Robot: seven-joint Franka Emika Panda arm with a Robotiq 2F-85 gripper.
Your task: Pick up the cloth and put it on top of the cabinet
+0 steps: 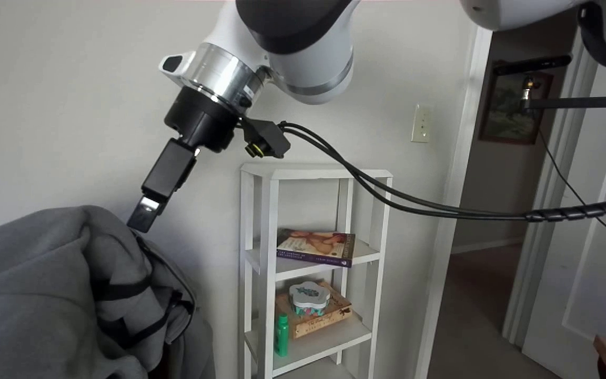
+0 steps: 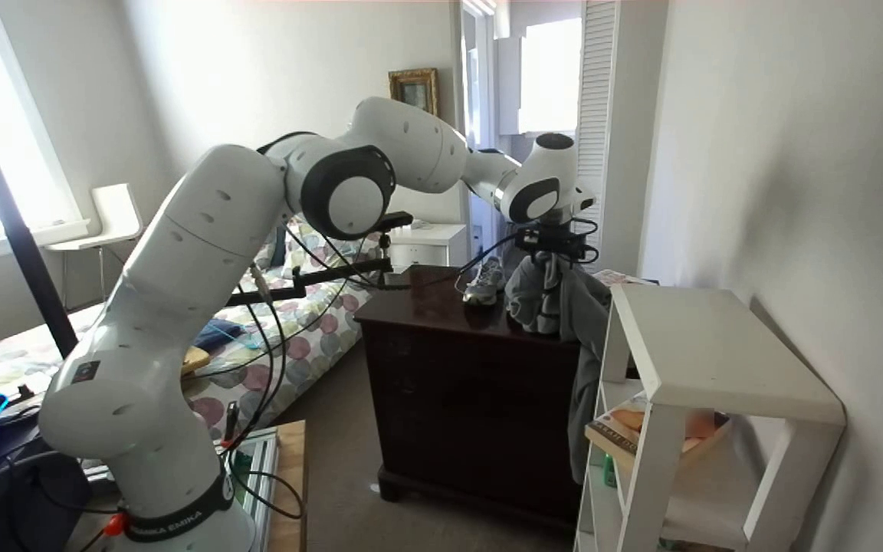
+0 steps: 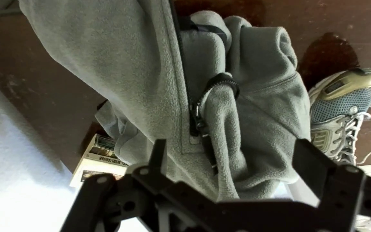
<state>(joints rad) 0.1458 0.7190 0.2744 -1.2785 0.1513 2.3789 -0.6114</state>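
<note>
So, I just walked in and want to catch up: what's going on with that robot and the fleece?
A robot arm extends over a dark cabinet, its gripper open above a gray fleece. The fleece lies bunched on the cabinet top, with part of it hanging down the side, and a sneaker stands beside it. The gripper isn't closed on the fleece; whether it touches the fabric, I can't tell.

Grey zippered fleece (image 3: pixel 169 96) fills the centre; the gripper (image 3: pixel 230 154) straddles six o'clock, fingers (image 3: pixel 308 167) apart; running shoe (image 3: pixel 340 119) at three, Avery Corman book (image 3: pixel 105 159) at eight.
</note>
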